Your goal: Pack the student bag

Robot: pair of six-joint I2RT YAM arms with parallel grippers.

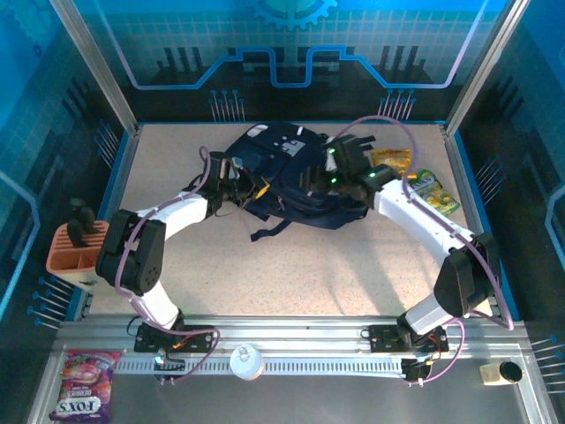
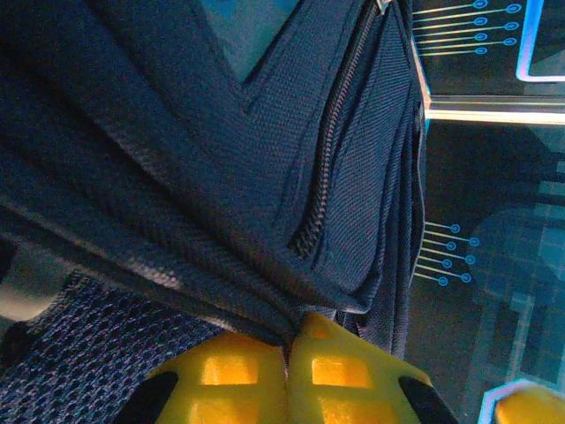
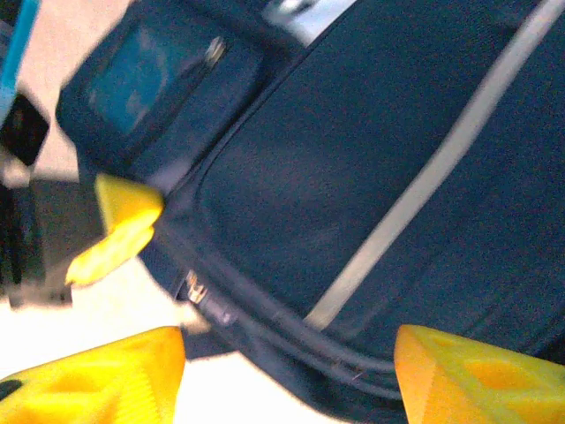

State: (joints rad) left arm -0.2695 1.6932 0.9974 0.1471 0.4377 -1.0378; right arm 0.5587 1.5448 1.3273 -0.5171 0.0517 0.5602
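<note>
The top camera looks down from high behind; both wrist cameras sit close on the shared student bag (image 1: pixel 275 157)

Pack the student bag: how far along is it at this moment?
Done: nothing visibly packed; the inside of the student bag is hidden. In hand: the left pincer is shut on a fold of its fabric; the right pincer hangs open over its side. Remaining: a yellow packet and a green packet lie on the table beside it.

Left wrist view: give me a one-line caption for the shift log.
Left gripper shut, pinching a fold of the student bag in navy fabric beside a zip.
</note>
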